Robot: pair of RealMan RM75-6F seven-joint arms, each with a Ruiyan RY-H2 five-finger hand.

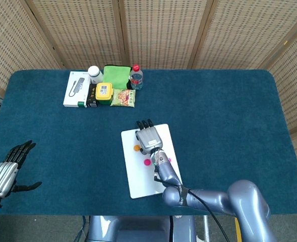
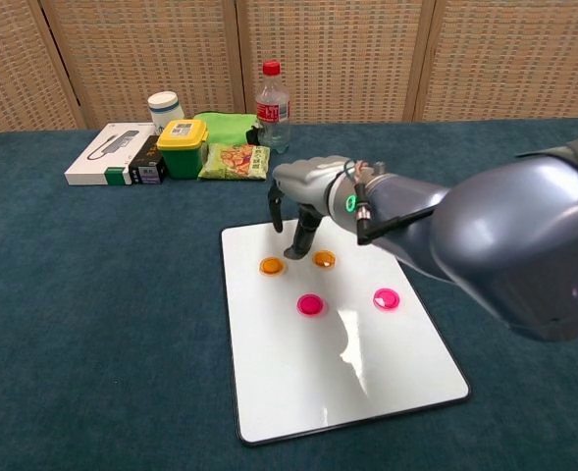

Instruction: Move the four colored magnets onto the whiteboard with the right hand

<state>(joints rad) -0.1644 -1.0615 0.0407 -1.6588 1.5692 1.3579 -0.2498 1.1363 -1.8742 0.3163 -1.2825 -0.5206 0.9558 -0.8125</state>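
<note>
The whiteboard (image 2: pixel 347 373) lies flat on the blue table, also seen in the head view (image 1: pixel 140 184). On its far half sit two orange magnets (image 2: pixel 271 266) (image 2: pixel 324 259) and two pink magnets (image 2: pixel 310 304) (image 2: pixel 386 298). In the head view, one orange magnet (image 1: pixel 136 147) and one pink magnet (image 1: pixel 147 162) show; the arm hides the others. My right hand (image 2: pixel 303 196) (image 1: pixel 148 138) hovers above the board's far edge between the orange magnets, fingers (image 2: pixel 298 240) pointing down and apart, holding nothing. My left hand (image 1: pixel 7 169) hovers open at the table's near left edge.
At the back left stand a white box (image 2: pixel 102 168), a white jar (image 2: pixel 164 108), a yellow-lidded container (image 2: pixel 182 147), a green cloth (image 2: pixel 228 126), a snack packet (image 2: pixel 234 161) and a water bottle (image 2: pixel 271 95).
</note>
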